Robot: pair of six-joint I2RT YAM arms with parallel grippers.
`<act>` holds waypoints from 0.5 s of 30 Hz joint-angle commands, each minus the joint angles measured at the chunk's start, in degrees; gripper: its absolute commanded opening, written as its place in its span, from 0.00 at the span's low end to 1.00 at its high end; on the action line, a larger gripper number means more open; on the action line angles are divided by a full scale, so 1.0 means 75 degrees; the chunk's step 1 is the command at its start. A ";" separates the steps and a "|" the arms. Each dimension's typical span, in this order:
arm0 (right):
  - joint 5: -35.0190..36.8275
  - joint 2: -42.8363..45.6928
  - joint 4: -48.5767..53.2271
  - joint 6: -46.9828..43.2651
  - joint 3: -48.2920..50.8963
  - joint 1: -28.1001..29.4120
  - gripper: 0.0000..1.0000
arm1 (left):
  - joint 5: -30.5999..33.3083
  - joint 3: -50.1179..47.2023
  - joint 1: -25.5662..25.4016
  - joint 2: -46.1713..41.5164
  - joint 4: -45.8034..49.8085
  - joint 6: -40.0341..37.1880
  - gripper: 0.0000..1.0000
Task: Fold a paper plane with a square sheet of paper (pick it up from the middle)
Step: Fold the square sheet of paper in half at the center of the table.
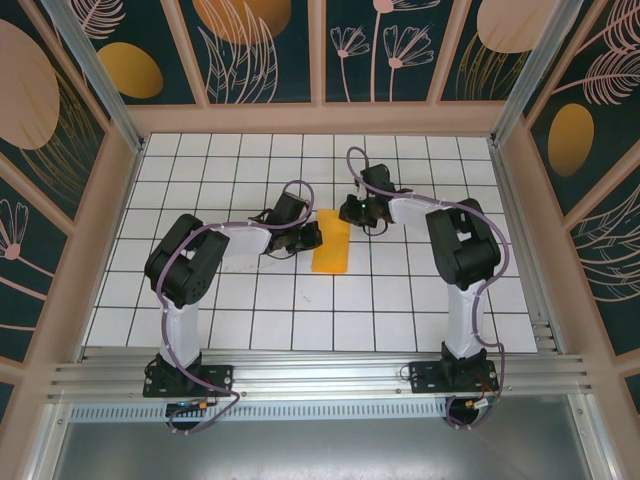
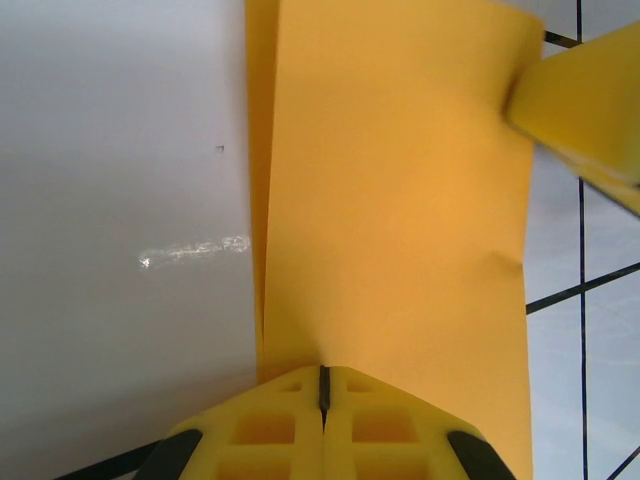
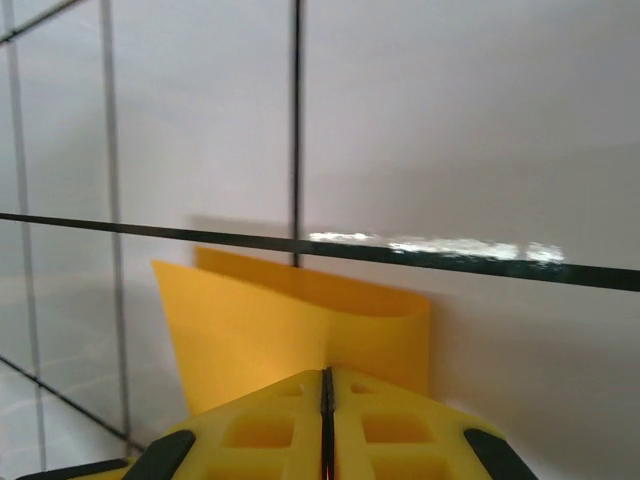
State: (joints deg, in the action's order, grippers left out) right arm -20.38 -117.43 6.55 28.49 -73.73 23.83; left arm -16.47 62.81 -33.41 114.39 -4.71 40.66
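We clamp the sheet (image 1: pixel 330 242) from both sides: left hand (image 2: pixel 322 372) at 9 o'clock, right hand (image 3: pixel 327 374) at 1 o'clock, likely steadying the fold.

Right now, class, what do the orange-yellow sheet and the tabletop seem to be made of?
The sheet: thin matte paper, apparently; it curls and holds creases. The tabletop: hard glossy white surface with dark grid lines, showing glare; tile or laminate, unclear.

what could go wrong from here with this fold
1. In the left wrist view the layers of the square sheet of paper are not flush along one long edge, so a crease pressed now may set crooked.
2. The left gripper and right gripper are both shut at the sheet's edges; pulling apart could tear or drag it.
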 commanded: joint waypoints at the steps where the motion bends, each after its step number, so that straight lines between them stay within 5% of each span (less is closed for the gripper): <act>1: 0.0391 -0.0262 0.0189 -0.0011 -0.0127 -0.0121 0.10 | 0.0861 -0.0382 0.0060 0.0578 0.1350 -0.0201 0.00; 15: 0.0211 -0.0108 0.0143 0.0020 -0.0413 -0.0206 0.10 | 0.0859 -0.0476 0.0061 0.0510 0.1294 -0.0170 0.00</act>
State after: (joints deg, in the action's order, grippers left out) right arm -19.70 -118.74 7.51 28.62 -74.89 23.16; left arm -16.38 62.78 -33.45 114.37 -4.73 40.64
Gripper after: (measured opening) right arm 0.098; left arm 0.056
